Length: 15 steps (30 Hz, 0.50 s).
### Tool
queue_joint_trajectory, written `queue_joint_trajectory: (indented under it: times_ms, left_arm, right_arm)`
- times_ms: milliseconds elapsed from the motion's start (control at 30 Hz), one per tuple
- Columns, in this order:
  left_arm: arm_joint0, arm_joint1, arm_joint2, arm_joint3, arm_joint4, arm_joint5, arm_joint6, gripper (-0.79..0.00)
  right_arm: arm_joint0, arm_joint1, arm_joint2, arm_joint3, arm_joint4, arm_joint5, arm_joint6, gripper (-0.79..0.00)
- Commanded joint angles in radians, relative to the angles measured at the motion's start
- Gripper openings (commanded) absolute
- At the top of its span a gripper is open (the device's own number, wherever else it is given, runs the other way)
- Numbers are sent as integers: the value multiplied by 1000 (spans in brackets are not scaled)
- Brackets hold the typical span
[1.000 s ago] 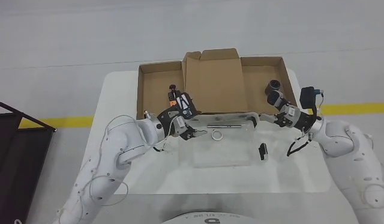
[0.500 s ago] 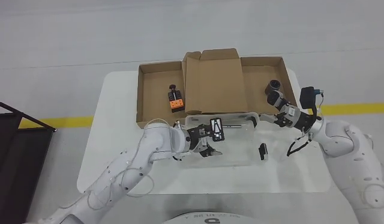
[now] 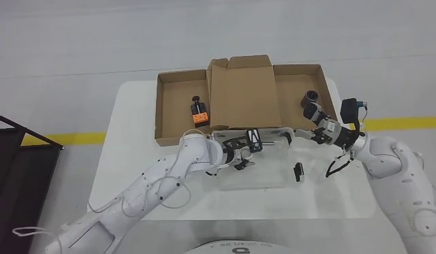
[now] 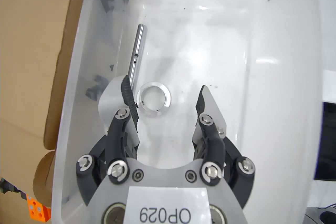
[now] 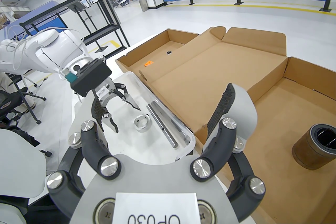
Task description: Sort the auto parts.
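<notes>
Steel ring [image 4: 155,112] in clear tray [image 3: 272,176], centre of top view; left jaws apart beside it, probably pre-grasp; right jaws apart at tray's right end

Top view looks down from above — both close wrist views share the tray [image 4: 223,57].

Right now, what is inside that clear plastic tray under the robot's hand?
A metal ring and a thin steel rod lie in the clear tray, beside each other. The open left gripper hangs over them; the tray floor beneath its body is hidden.
</notes>
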Motion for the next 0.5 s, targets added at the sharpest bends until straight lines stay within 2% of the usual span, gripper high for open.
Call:
queue_joint_trajectory:
  times_ms: [0,167,467]
  left_arm:
    - [-6,-6,10,17,-9,6,-22,-259]
    - [-18,-20,26,44,-42,3,-47,-231]
    - [-32,-30,24,73,-179,-79,-82,-191]
  right_arm:
    - [0,0,0,0,0,0,0,0]
    - [0,0,0,0,0,0,0,0]
    - [0,0,0,0,0,0,0,0]
